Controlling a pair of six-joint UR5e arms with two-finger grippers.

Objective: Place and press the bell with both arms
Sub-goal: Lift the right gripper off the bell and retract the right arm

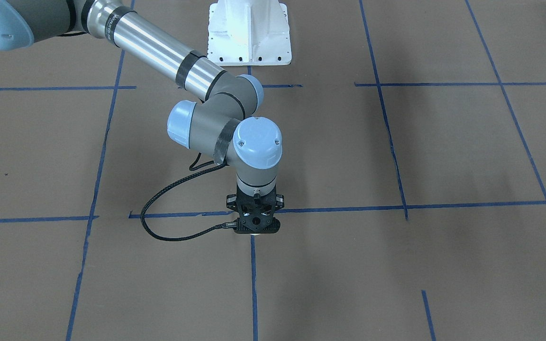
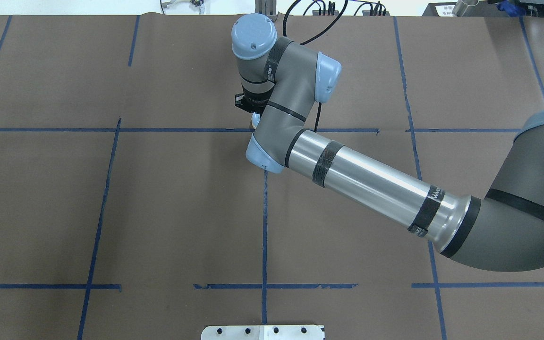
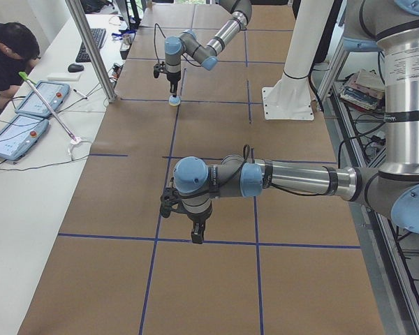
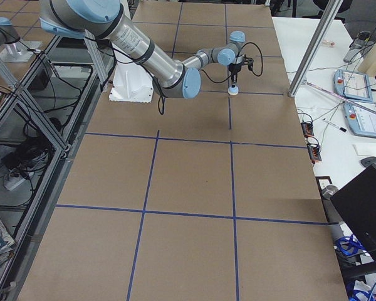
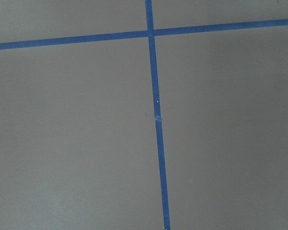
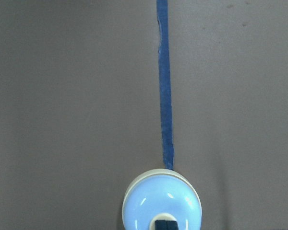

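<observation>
The light-blue bell [image 6: 162, 206] with its cream base ring sits on the brown table at a crossing of blue tape lines. It also shows in the overhead view [image 2: 255, 121] and the two side views [image 3: 174, 102] [image 4: 234, 91]. My right gripper [image 6: 164, 224] points straight down over it, its fingertips together on the top where the button is, which they hide. In the front view this gripper [image 1: 254, 230] covers nearly all of the bell. My left gripper [image 3: 197, 236] hangs above bare table far from the bell. I cannot tell whether it is open or shut.
The table is brown board marked with blue tape lines [image 5: 156, 120]. A white bolted pedestal [image 1: 249, 33] stands at the robot's side. A person sits at a side desk with tablets [image 3: 17, 136]. A metal post [image 3: 94, 52] stands at the table's edge.
</observation>
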